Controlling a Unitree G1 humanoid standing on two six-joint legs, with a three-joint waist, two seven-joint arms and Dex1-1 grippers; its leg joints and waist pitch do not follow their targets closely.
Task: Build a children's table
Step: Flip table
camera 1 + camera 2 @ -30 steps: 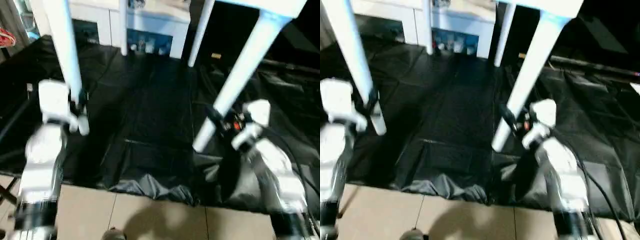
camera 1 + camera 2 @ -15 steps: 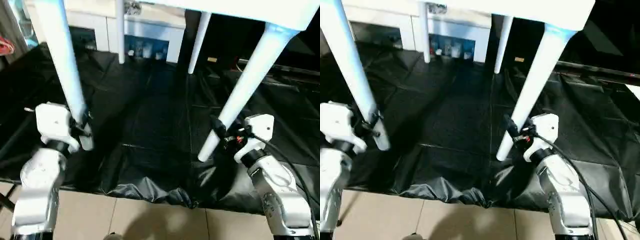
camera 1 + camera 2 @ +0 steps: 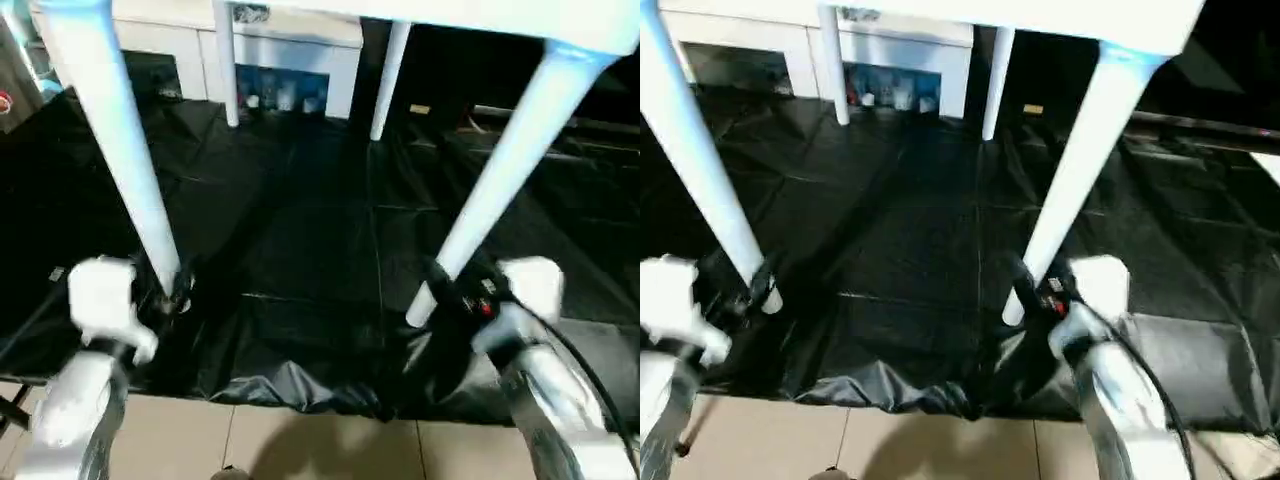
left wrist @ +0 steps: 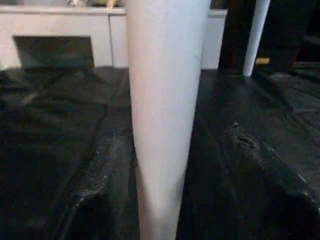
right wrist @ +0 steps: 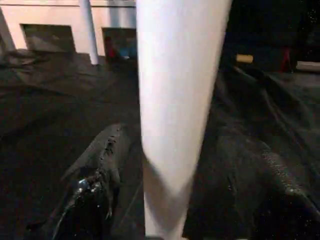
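Note:
The children's table stands upright on the black sheet, its white tabletop at the top of the head views. Two far legs rest near the cabinet. My left gripper sits at the foot of the near left leg. My right gripper is at the foot of the near right leg. In each wrist view the leg rises between black fingers that stand a little off it. Both grippers are open.
A black sheet covers the floor under the table, bunched into folds at its near edge. Beige tiles lie in front of it. A white cabinet with glass doors stands behind the far legs.
Both grippers' fingers have spread apart round the near legs. The head view has shifted a little.

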